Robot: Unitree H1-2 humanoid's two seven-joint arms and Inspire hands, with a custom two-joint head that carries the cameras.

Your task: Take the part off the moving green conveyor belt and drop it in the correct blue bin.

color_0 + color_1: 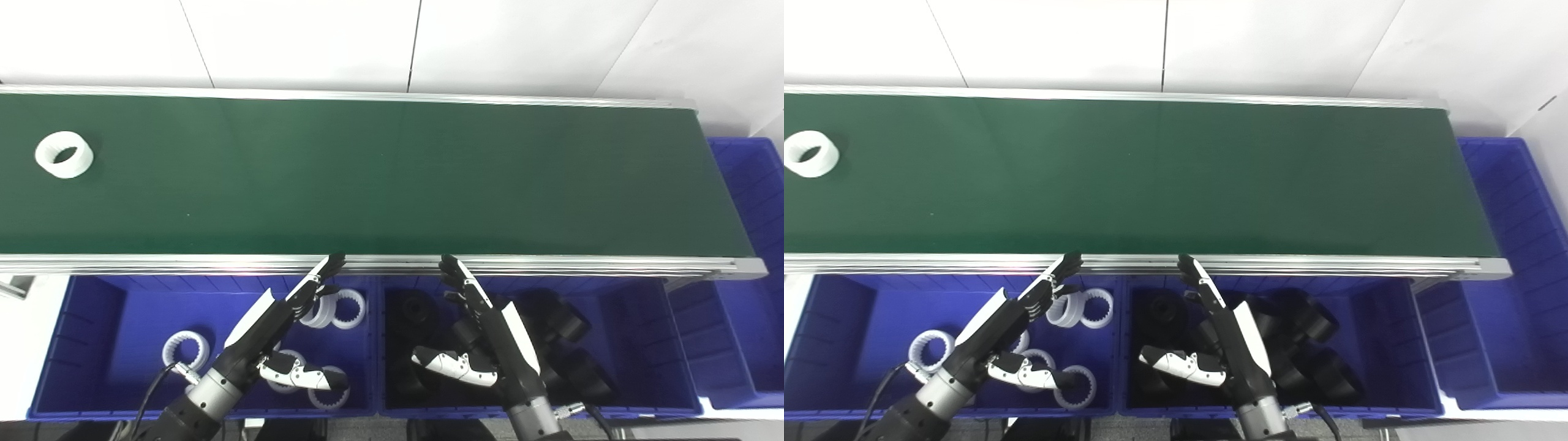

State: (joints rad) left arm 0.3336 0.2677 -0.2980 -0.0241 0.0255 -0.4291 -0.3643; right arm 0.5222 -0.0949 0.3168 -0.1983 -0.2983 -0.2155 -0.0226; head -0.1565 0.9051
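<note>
White plastic, ring-shaped, the part (64, 154) lies flat on the belt (392, 177) near its far-left corner, well apart from both hands. Nothing else rides on the belt.

Below the belt's near rail sit two bins. The left bin (92, 306) holds white rings (185, 349) like the part; the right bin (637, 318) holds black parts (569, 324). A third bin (750, 184) stands off the belt's right end. By colour, the part seems to belong in the left bin.

The left hand (282, 334) hangs over the left bin, fingers straight and reaching up to the near rail, thumb spread wide, holding nothing. The right hand (484, 334) mirrors it over the right bin: fingers extended, thumb out, empty too. Both look like they are waiting.

The step in hand appears to be timing the pick. Which way the belt runs cannot be read from a single moment; if the part travels toward the right end, the left hand is the one it reaches first and is also nearest its bin. To do this well, that hand should rise above the near rail and reach towards the far side, since the part rides closer to the far edge than the near one. Keep the fingers wide until they straddle the ring, aim a little ahead of it to allow for travel, and close across its outer wall rather than poking into the hole. A ring this smooth may skid if nudged before the grip closes, so come down from above.
</note>
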